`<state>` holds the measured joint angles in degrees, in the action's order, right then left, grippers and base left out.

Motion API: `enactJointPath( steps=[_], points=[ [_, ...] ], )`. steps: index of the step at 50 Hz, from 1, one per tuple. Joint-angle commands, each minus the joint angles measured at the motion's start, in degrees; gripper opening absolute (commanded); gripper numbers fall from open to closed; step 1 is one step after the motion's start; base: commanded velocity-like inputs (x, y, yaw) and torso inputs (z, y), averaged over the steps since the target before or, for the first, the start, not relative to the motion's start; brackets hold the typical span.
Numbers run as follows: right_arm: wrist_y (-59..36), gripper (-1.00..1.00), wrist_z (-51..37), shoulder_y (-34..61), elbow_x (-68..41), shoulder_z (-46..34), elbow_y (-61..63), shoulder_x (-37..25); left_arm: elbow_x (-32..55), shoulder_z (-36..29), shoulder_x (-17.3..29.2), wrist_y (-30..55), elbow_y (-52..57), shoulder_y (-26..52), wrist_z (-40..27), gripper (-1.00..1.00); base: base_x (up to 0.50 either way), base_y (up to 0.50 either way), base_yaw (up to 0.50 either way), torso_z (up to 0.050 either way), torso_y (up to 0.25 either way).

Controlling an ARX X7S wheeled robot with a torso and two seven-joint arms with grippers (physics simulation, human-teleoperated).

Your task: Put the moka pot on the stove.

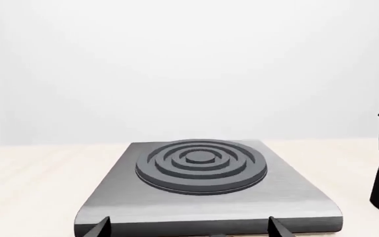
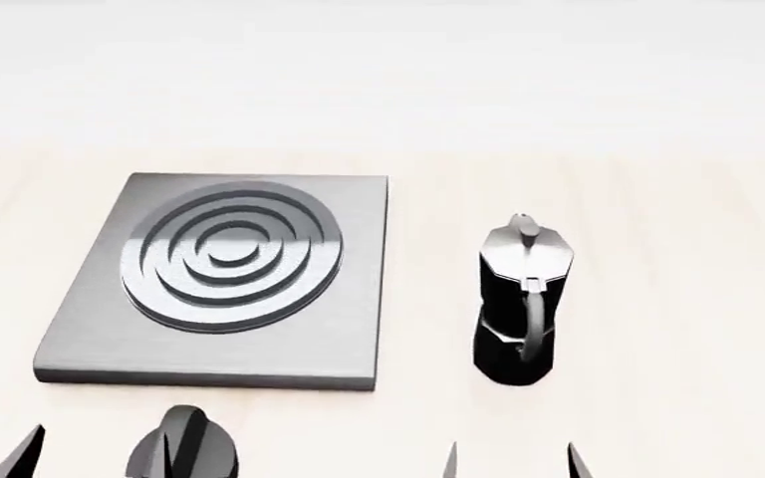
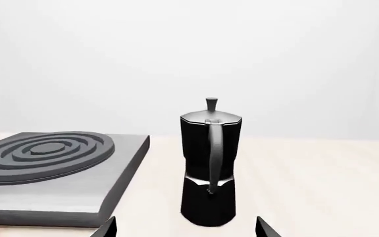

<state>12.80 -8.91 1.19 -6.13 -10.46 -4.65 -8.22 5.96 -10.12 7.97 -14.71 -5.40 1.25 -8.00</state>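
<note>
Right gripper [image 3: 184, 228] fingers apart in front of moka pot [image 3: 208, 168], handle facing me; off-centre grab could tip it short of stove [image 3: 77, 192].

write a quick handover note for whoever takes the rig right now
Left gripper: open, empty, facing the stove.
Right gripper: open, empty, lined up with the moka pot, handle toward it.
The pot stands upright on the table, to the right of the stove and clear of it.
Done: nothing grasped or moved.
Left: grasp the pot, probably with the right gripper, and set it on the burner.
</note>
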Motion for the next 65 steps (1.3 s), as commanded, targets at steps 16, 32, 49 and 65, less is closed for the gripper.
enactJointPath(
  steps=[16,32,49,65],
  points=[
    [-2.2,1.0,-2.1,0.0,0.1,-1.0,0.8,-0.9,0.9,-1.2,1.0,0.5,0.2,0.1,-0.9,1.0,0.26,0.0,0.0,0.0,0.0],
    [-0.1,1.0,-0.7,0.4,-0.2,-2.5,0.0,-2.0,1.1,-1.9,1.5,0.4,0.2,0.3,-1.5,1.0,0.0,0.08,0.0,0.0,0.0],
    [0.2,1.0,-1.3,0.5,-0.9,-2.9,-0.1,-2.2,1.2,-2.6,2.0,0.8,0.3,0.3,-2.1,1.0,0.0,0.21,0.0,0.0,0.0],
    [0.3,1.0,-1.8,0.6,-1.3,-3.3,-0.1,-2.6,1.5,-3.2,2.5,0.9,0.4,0.4,-2.5,1.0,0.0,0.21,0.0,0.0,0.0]
  ],
)
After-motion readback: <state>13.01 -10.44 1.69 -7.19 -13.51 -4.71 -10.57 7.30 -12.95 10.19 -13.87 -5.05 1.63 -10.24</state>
